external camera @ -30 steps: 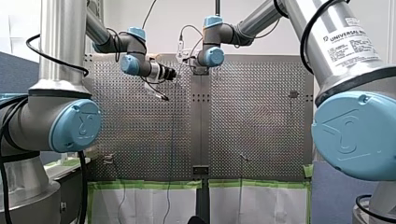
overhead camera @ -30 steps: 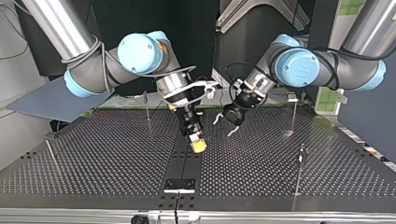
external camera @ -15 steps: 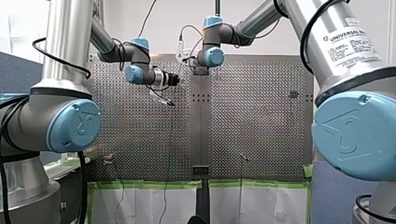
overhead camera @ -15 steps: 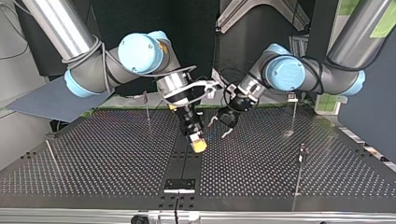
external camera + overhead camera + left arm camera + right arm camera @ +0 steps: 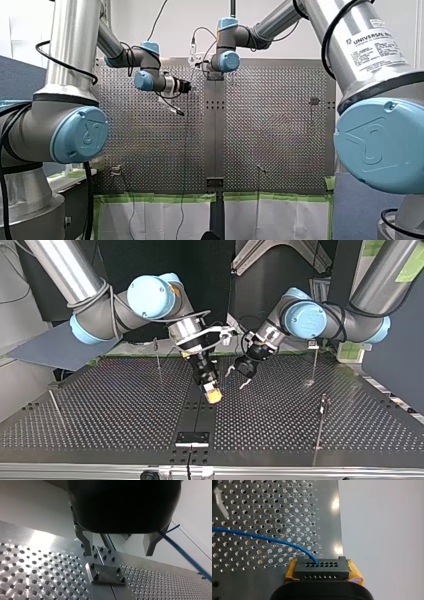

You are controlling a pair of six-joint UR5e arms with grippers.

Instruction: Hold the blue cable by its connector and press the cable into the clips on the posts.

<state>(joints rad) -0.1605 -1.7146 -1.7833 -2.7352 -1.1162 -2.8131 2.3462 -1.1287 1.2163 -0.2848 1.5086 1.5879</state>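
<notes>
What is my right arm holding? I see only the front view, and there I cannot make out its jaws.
Observer: The right wrist view shows the right gripper shut on a black connector, with a yellow pad on each side.
Operator: And what comes out of it?
Observer: The blue cable leaves a hole in the connector's face and curves over the perforated table.
Operator: And the other arm?
Observer: In the left wrist view the left gripper has its jaws open, with nothing between them.

Your thin blue cable (image 5: 262,537) arcs over the desk (image 5: 249,505) from its black connector (image 5: 321,567), pinched in my right end effector (image 5: 213,396).
</notes>
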